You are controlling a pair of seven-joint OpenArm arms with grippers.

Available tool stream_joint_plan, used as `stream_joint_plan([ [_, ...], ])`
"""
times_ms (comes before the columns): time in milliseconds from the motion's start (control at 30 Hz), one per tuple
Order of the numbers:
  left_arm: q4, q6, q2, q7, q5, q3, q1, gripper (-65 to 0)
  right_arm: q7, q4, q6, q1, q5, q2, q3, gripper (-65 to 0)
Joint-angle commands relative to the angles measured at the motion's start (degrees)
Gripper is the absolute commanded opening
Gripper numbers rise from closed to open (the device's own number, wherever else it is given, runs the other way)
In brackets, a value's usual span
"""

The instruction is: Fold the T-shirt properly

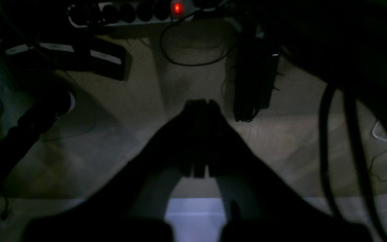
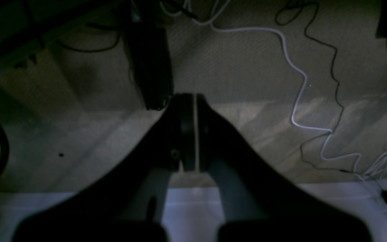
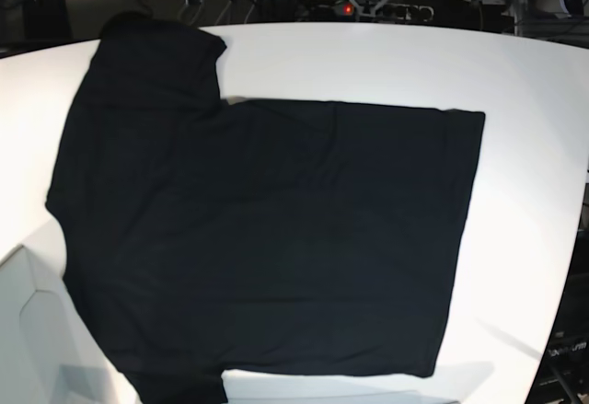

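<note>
The T-shirt (image 3: 267,238) lies spread flat on the white worktop (image 3: 515,91), collar end toward the left, hem toward the right, one sleeve reaching the far left corner and the other running off the near edge. No fold is made yet, and both grippers show at the far edge of the base view.

Both wrist views look down past the worktop's edge at carpeted floor with cables. The left gripper (image 1: 200,104) has its fingers pressed together with nothing between them; the right gripper (image 2: 188,97) is likewise closed and empty, only a thin slit of light between the fingers. Both views are dim, so fine detail at the tips is probably unreliable.

The step in hand seems to be the first reach. To do it well, each gripper should open before coming down, then take a single layer at matching points, such as the far sleeve and far hem corner, so the cloth lifts evenly. Carrying both points across together should keep the fold line straight and the cloth unwrinkled.
</note>
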Motion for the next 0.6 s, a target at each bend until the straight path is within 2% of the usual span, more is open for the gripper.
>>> stream_joint_plan([
  [0, 0.8, 0.5, -0.8, 0.0, 0.0, 0.0, 2.0, -65.0, 0.0, 2.4, 1.0, -2.6, 0.3, -0.1, 0.0, -65.0],
  [67, 4.8, 0.5, -2.5, 0.1, -0.1, -0.1, 5.2, -65.0, 0.0, 7.0, 1.0, -6.1, 0.3, -0.1, 0.0, -65.0],
  [367, 36.8, 0.5, -8.6, 0.4, -0.3, -0.1, 26.2, -65.0, -1.5, 31.5, 1.0, -23.2, 0.3, 0.1, -0.1, -65.0],
  [433, 44.3, 0.5, -10.3, 0.4, -2.8, -0.1, 30.9, -65.0, -3.5, 38.8, 1.0, -27.3, 0.3, 0.1, -0.1, -65.0],
  [567, 59.3, 0.5, -15.1, 0.4, -12.3, 0.1, 40.0, -65.0, -5.5, 53.6, 1.0, -35.2, 0.3, 0.3, 0.2, -65.0],
])
